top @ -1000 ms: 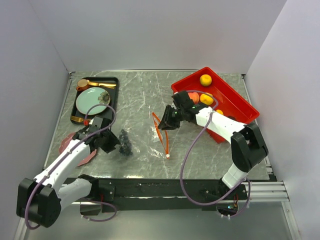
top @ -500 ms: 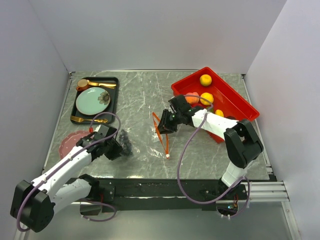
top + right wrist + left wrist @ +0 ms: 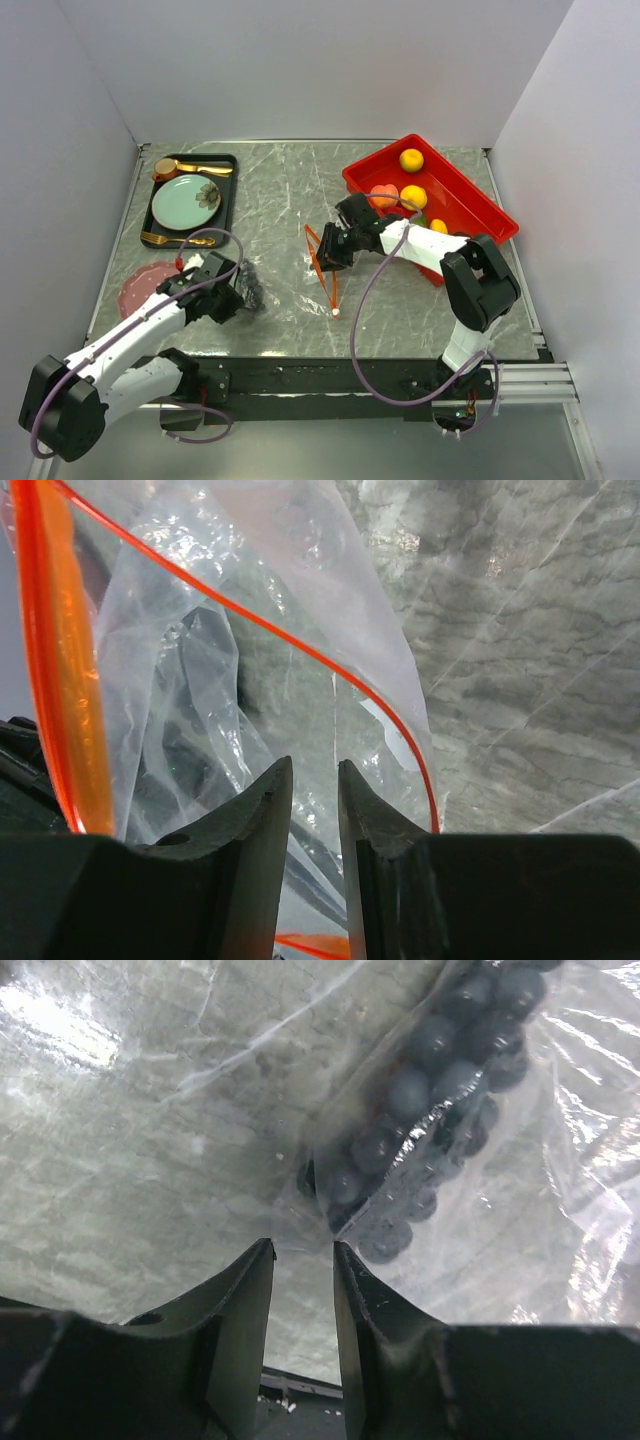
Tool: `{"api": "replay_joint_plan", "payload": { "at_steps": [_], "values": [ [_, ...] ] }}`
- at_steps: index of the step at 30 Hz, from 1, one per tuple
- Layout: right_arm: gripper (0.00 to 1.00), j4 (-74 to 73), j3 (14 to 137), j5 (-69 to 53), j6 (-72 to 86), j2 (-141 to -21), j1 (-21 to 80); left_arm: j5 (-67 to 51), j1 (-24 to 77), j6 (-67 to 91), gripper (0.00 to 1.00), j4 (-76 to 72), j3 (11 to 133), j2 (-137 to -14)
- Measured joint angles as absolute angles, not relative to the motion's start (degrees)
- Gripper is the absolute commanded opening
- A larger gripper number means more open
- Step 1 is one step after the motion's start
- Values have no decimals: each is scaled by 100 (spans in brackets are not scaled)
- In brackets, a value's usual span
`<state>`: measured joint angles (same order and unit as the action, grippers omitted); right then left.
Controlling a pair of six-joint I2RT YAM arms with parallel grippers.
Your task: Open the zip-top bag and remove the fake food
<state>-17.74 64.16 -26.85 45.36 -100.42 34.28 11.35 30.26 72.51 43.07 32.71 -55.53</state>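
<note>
The zip-top bag (image 3: 290,275) lies flat mid-table, its orange-red zip strip (image 3: 320,262) gaping and ending at a white slider (image 3: 335,313). Fake food: a dark purple grape bunch (image 3: 250,285) sits inside the bag's left end. Yellow (image 3: 411,159) and peach (image 3: 383,196) pieces lie in the red tray (image 3: 470,215). My left gripper (image 3: 238,293) is at the bag's corner beside the grapes (image 3: 430,1070), jaws narrowly apart (image 3: 303,1247), with nothing seen clamped. My right gripper (image 3: 326,257) is at the bag's mouth, jaws narrowly apart (image 3: 315,765), with the strip (image 3: 50,660) curving around it.
A black tray (image 3: 228,190) at the back left holds a mint-green plate (image 3: 185,200) and gold cutlery. A pink plate (image 3: 140,290) lies by the left wall. Walls close the table on three sides.
My left arm moved slightly nearer and lower, keeping its gripper beside the grape end of the bag. The right gripper shifted slightly left at the bag's mouth.
</note>
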Motion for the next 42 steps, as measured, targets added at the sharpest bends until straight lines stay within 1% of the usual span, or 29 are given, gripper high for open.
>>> {"api": "replay_joint_plan", "payload": {
  "at_steps": [3,8,9,11,12,13,19,28,42],
  "values": [
    [33,-1752,6410,-2687,4534,-10064,3428,1149,3026,7210,32,4163,3194,-5631],
    [33,-1682,6348,-2700,4534,-10077,3428,1146,3026,7157,24,3876,3131,-5684],
    [33,-1671,6337,-2707,4536,-10090,3428,1146,3026,7137,19,3813,3118,-5684],
    [33,-1651,6331,-2711,4534,-10134,3428,1146,3026,7105,12,3734,3116,-5684],
    [33,-1638,6331,-2711,4536,-10154,3428,1149,3024,7078,4,3691,3116,-5684],
    [33,-1627,6329,-2711,4536,-10173,3428,1149,3026,7063,1,3664,3116,-5684],
    [33,-1531,6320,-2711,4536,-10182,3433,1151,3026,6869,1,3691,3179,-5605],
    [33,-1234,6141,-2729,4611,-10460,3437,1070,3026,6254,1,3997,4560,-5627],
    [32,-530,5918,-2985,5013,-10927,3439,657,3026,5747,1,4471,5531,-5946]
  ]
}}
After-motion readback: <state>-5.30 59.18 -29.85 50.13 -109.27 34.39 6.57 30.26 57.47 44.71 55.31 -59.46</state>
